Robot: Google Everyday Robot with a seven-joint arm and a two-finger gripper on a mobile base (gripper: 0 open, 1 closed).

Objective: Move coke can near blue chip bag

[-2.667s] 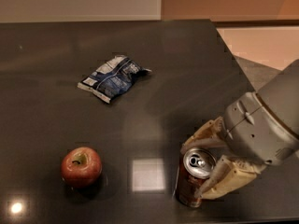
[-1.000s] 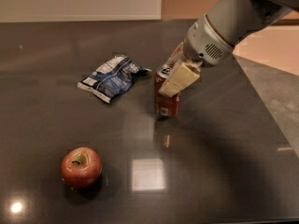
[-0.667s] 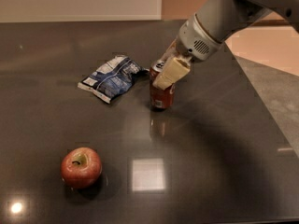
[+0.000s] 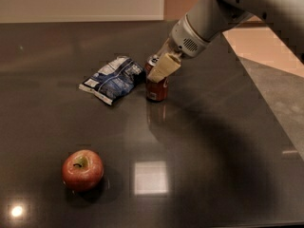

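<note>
Since 0.7 s ago: coke can [image 4: 156, 90] and gripper [image 4: 156, 69] have shifted left together toward the blue chip bag [image 4: 113, 79]. 2.7 s ago the can was at the near right of the table. Apple and bag positions are unchanged.

Near field: red apple [image 4: 82, 170] sits upright at near left on the dark glossy table [image 4: 223, 170], stem dimple facing up, well apart from everything else. Just right of it is a pale square light reflection [image 4: 150, 177] on the tabletop. A small bright glare spot [image 4: 16, 211] sits at the near left corner.

Mid field: coke can stands upright on the table, its own reflection directly below it. It is just beside the right edge of the blue chip bag; cannot tell whether they touch. The bag lies flat and crinkled, its long axis running from lower left to upper right.

Gripper: at the top of the can, coming in from the upper right. Jaws are closed around the can's upper part. One pale finger [image 4: 164, 66] lies across the can's near side; the other is mostly hidden behind it.

Far field: grey arm [image 4: 213, 13] runs up and right out of view. Beyond the table's far edge is a pale wall [image 4: 80, 1]; light floor [image 4: 280, 84] is at right.
</note>
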